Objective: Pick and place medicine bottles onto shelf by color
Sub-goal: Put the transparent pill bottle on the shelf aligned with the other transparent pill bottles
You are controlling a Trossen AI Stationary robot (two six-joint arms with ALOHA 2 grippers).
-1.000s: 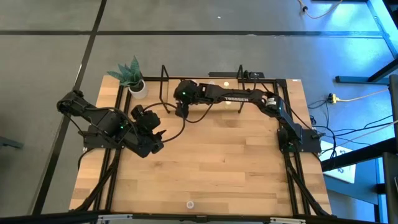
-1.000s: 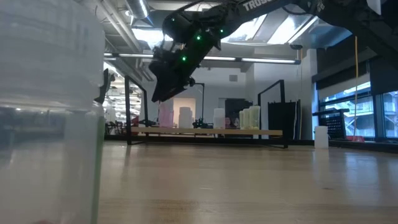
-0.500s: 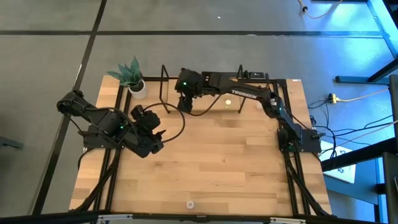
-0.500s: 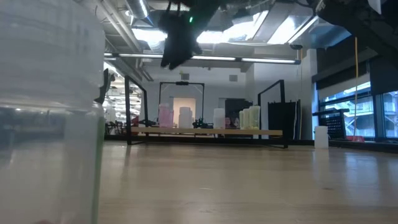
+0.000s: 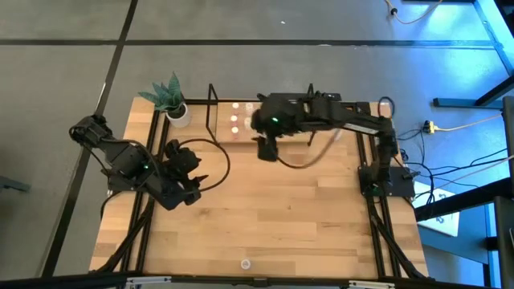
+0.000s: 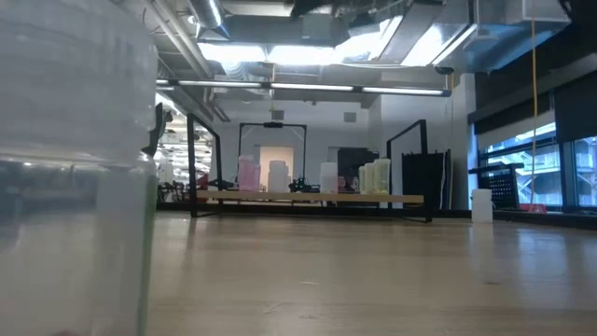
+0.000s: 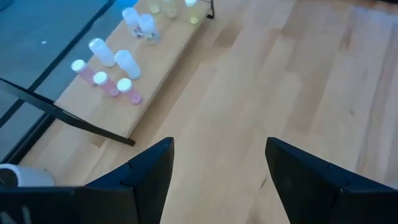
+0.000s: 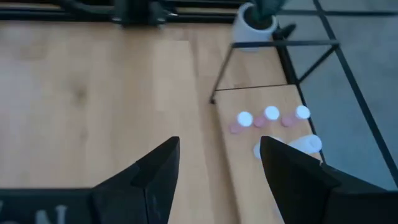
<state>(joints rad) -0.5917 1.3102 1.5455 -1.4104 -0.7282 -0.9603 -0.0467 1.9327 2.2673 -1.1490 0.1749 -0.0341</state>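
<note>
Most medicine bottles (image 7: 115,68) already standing on the shelf (image 5: 241,132) at the tabletop's (image 5: 265,217) far edge, grouped pink, white, yellow-green. One bottle (image 5: 246,263) left alone near the front edge, well apart from both arms. Right gripper (image 5: 267,149) just beside the shelf, left gripper (image 5: 193,181) mid-left, fingers of both spread and holding nothing.
</note>
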